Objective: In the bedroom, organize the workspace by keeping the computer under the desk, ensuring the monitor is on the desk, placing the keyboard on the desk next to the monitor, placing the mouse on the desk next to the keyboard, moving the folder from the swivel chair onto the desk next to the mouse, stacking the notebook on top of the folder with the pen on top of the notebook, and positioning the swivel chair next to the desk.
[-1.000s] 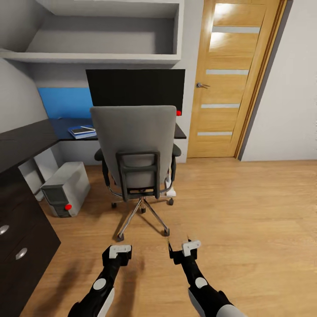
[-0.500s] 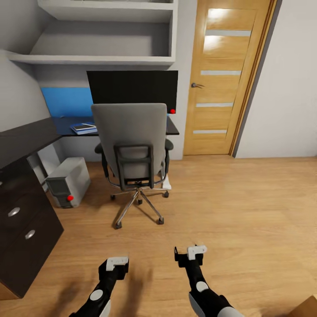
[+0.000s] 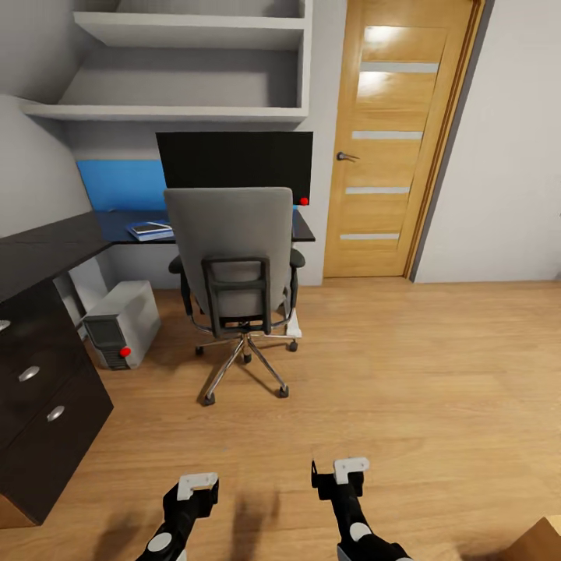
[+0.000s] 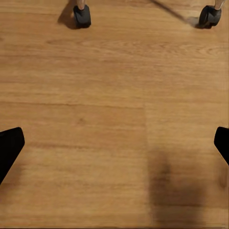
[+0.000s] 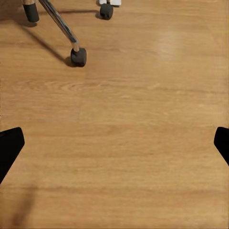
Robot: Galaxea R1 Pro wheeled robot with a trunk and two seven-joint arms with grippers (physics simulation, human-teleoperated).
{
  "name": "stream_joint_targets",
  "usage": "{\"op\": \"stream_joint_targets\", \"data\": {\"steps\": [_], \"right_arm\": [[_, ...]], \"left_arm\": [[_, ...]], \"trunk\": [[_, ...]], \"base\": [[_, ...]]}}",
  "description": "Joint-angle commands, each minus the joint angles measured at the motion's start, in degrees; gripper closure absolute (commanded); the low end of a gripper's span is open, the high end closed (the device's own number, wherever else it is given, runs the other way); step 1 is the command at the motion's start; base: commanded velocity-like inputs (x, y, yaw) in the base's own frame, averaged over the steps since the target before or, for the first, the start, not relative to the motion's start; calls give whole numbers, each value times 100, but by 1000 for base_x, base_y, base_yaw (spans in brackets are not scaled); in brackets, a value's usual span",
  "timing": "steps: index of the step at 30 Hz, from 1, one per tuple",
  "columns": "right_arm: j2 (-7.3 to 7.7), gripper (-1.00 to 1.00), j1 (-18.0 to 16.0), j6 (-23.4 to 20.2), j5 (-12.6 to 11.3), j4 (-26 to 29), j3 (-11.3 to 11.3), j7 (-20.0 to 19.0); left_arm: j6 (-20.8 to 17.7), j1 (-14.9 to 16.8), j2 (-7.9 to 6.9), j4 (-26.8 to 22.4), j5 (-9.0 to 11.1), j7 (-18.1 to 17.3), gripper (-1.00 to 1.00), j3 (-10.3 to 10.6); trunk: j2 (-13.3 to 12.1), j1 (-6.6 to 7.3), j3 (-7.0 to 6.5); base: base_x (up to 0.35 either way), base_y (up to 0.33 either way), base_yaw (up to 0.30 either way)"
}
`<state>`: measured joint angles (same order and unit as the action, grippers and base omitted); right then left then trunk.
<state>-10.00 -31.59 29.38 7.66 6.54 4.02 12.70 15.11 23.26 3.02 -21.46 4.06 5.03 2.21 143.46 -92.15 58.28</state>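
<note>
Head view: swivel chair (image 3: 234, 273) well ahead of both grippers, left (image 3: 196, 485) & right (image 3: 343, 471); fingers spread, prob. empty.

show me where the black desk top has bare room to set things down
Bare: the near wing of the black L-shaped desk, from above the drawer unit to the corner. Crowded: the back run, where the blue folder stack lies beside the black widescreen monitor, with the grey swivel chair blocking access.

You were in a home study corner: a black desk (image 3: 47, 249) with a monitor (image 3: 234, 160), a swivel chair (image 3: 234, 257) pulled up, a computer (image 3: 121, 323) beneath, wall shelves (image 3: 187, 70), wooden floor (image 3: 436, 374) and a door (image 3: 386, 140).
</note>
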Motion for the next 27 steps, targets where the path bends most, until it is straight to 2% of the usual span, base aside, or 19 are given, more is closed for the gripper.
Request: {"op": "stream_joint_targets", "data": {"steps": [1, 10, 18, 22, 27], "right_arm": [[0, -100, 0, 44, 35, -43, 38, 59], [0, -100, 12, 451, 34, -445, 37, 60], [0, -100, 19, 502, 27, -581, 37, 64], [0, -100, 21, 505, -14, -612, 36, 65], [0, -100, 22, 514, -236, -649, 44, 57]], "left_arm": [[31, 3, -12, 61, 53, 24, -100, 25], [364, 3, -64, 422, 337, 47, -100, 25], [458, 3, -71, 755, 427, 54, -100, 25], [467, 3, -69, 803, 438, 57, -100, 25], [465, 3, -61, 835, 449, 59, -100, 17]], "trunk": [[0, 4, -18], [-12, 27, -217], [-22, 48, -394], [-183, 135, -466], [-383, 245, -556]], "base": [[-5, -2, 0], [-2, -1, 0], [0, 0, 0], [0, 0, 0], [0, 0, 0]]}}
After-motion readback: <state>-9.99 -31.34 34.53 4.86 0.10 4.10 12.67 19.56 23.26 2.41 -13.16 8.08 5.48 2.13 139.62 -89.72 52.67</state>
